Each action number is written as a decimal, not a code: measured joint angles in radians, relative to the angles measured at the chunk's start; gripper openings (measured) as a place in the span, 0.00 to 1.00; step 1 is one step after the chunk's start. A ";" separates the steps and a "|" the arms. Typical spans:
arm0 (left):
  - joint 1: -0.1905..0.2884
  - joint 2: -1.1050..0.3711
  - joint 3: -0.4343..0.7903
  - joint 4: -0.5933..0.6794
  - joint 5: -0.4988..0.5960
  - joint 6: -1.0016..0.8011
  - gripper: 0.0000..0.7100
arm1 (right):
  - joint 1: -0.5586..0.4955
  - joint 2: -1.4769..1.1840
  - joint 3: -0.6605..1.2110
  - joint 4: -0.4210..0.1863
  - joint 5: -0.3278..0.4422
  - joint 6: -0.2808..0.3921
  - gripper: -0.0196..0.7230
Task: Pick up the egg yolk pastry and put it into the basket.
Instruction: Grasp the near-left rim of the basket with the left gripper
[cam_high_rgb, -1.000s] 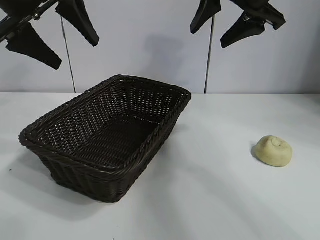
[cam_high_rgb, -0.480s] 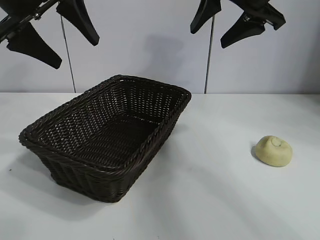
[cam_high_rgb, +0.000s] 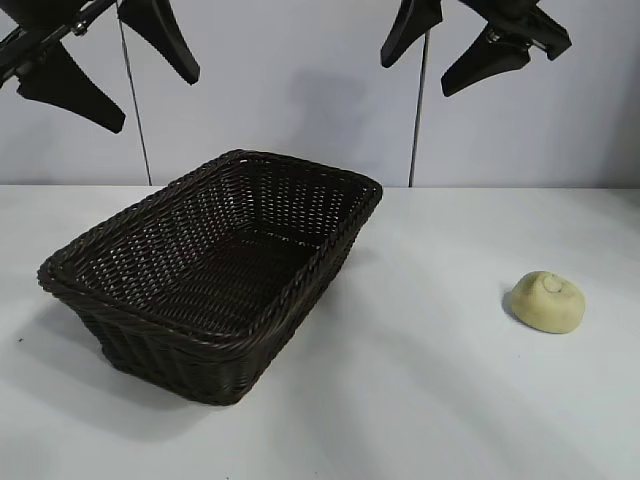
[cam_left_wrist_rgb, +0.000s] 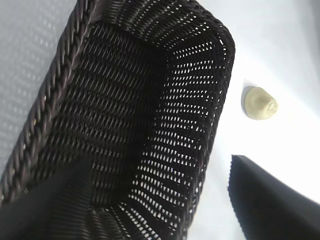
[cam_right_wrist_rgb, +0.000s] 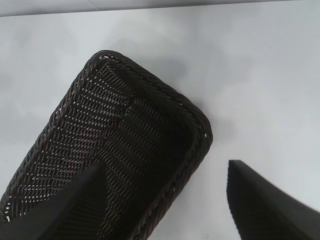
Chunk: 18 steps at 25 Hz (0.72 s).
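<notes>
Plainly, what the coming move turns on is that the egg yolk pastry (cam_high_rgb: 546, 301) lies on the right side of the white table (cam_high_rgb: 420, 400), below and somewhat to the outer side of the right gripper (cam_high_rgb: 462, 42), so the right arm is much the nearer one. That gripper hangs high above the table's far edge, its black fingers (cam_high_rgb: 485, 60) spread wide with nothing between them. The left gripper (cam_high_rgb: 107, 68) hangs just as high on the other side, over the far left of the table, also spread wide and empty; reaching the pastry from there would mean crossing over the basket.

The pastry is a small domed round bun with a faint circular mark on top, so it has no real long axis and the approach angle should matter little. It sits well apart from the woven wicker basket (cam_high_rgb: 300, 180), with bare tabletop between them.

The basket is rectangular, its long axis running from the near left corner toward the far centre, and it looks empty inside. Nothing stands between the right gripper and the pastry. Carrying it leftward to the basket would, I judge, need only enough height to clear the braided rim (cam_high_rgb: 345, 250) on the basket's near-right side.
</notes>
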<state>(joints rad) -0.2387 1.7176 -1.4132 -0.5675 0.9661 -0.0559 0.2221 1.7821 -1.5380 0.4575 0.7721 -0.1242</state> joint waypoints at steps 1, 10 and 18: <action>0.000 0.000 0.000 0.013 0.011 -0.052 0.77 | 0.000 0.000 0.000 0.000 0.000 0.000 0.69; -0.056 0.000 0.000 0.239 0.058 -0.393 0.77 | 0.000 0.000 0.000 0.000 0.000 0.000 0.69; -0.171 0.000 0.000 0.391 0.098 -0.605 0.77 | 0.000 0.000 0.000 0.000 0.000 0.000 0.69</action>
<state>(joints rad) -0.4099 1.7176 -1.4132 -0.1762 1.0638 -0.6613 0.2221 1.7821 -1.5380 0.4575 0.7721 -0.1242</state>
